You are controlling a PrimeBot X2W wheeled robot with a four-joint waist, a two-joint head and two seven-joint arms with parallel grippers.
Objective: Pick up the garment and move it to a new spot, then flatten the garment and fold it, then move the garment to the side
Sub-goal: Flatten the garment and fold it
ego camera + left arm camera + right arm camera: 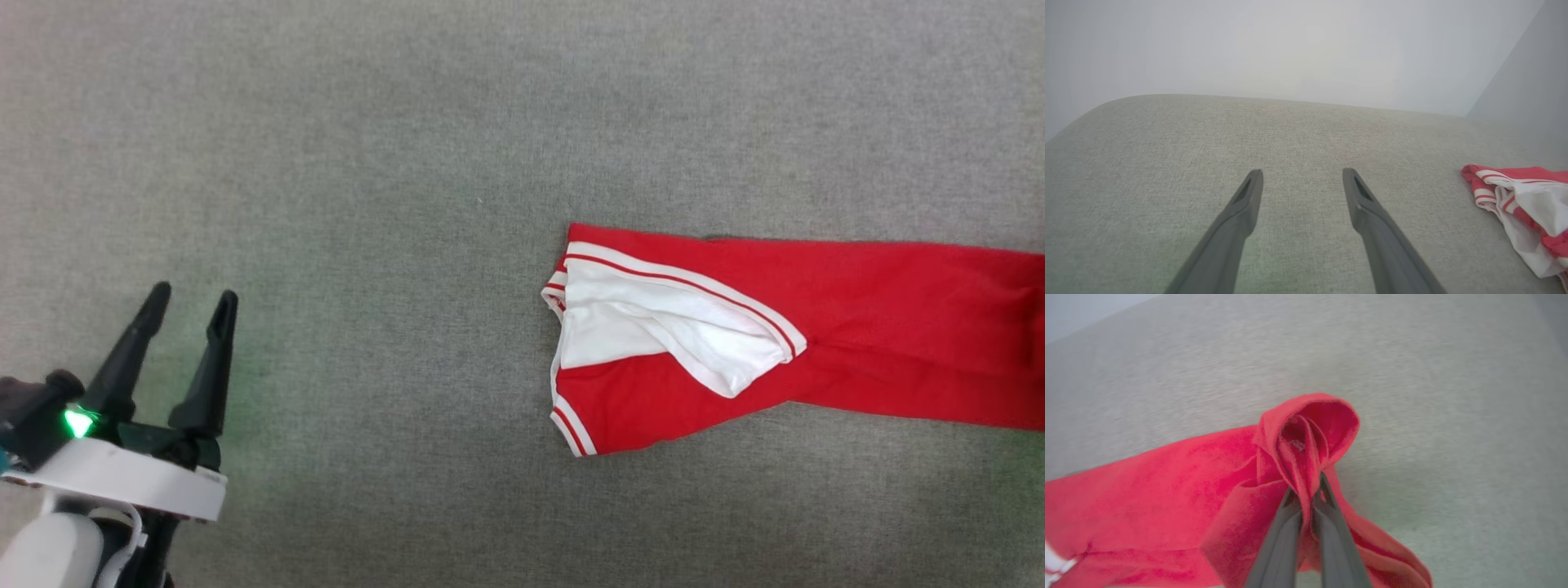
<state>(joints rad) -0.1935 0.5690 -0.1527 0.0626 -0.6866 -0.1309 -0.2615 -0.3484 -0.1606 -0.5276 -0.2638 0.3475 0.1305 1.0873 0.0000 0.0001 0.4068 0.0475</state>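
The garment (890, 327), a red T-shirt with white sleeves and striped trim, lies stretched in a long band across the grey surface and runs off the right edge of the head view. My right gripper (1306, 486) is shut on a bunched red fold of the garment (1167, 498), which puckers up around the fingertips. My left gripper (192, 302) stands open at the lower left, far from the cloth, with nothing between its fingers. In the left wrist view the left gripper (1302, 177) points over bare fabric, and the garment's sleeve end (1527, 204) lies off to the right.
A grey woven surface (367, 163) spreads under everything. A pale wall (1290, 49) rises behind its far edge in the left wrist view.
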